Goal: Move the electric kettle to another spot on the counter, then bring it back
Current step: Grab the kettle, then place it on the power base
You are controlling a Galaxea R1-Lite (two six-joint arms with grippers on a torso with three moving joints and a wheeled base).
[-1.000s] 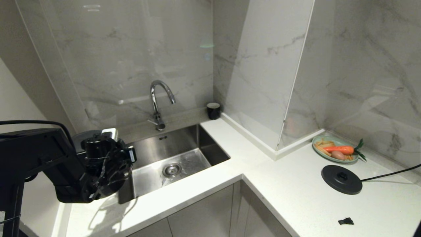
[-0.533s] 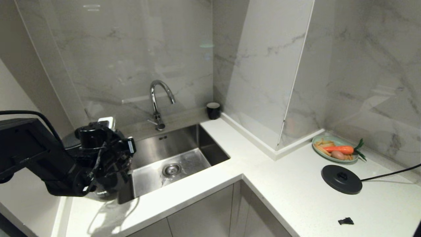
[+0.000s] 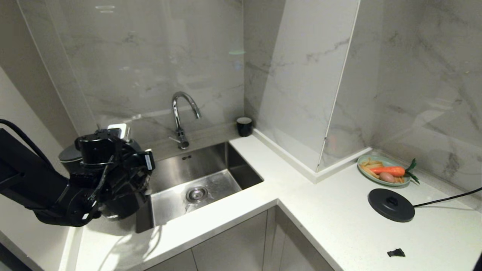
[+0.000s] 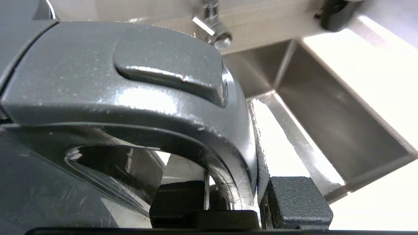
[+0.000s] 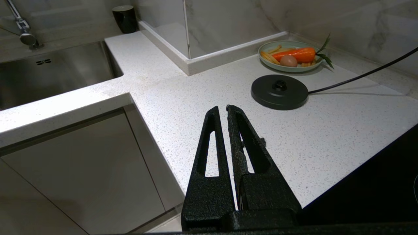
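Kettle (image 3: 118, 201) handle is pinched in the left hand (image 4: 233, 199): in the left wrist view the fingers (image 4: 297, 202) sit either side of the lower curve of the grey loop handle, pressed against it, with the thumb tab of the lid release above. In the head view the hand and arm cover most of the kettle; only the lower black body and part of the lid edge show, just left of the sink (image 3: 196, 180). Its underside appears to hang clear of the desk (image 3: 320, 210), with a shadow below, though contact cannot be ruled out from this angle.

Sink as landmark: the tap (image 3: 182, 116) stands behind it, a small black cup (image 3: 244, 126) at its back right corner, the round corded base (image 3: 391, 205) well to its right past the desk corner, a plate of vegetables (image 3: 384, 171) behind that base. The right hand (image 5: 227, 109) hangs over the desk near the base, fingers pressed together, holding nothing.

Assessment: the kettle stands away from its base, so the step in hand is judged to be the pick-up for the return leg. The next move calls for a level carry rightward across the sink and round the corner, keeping the grip firm on the smooth handle, then a centred lowering onto the base's middle pin.
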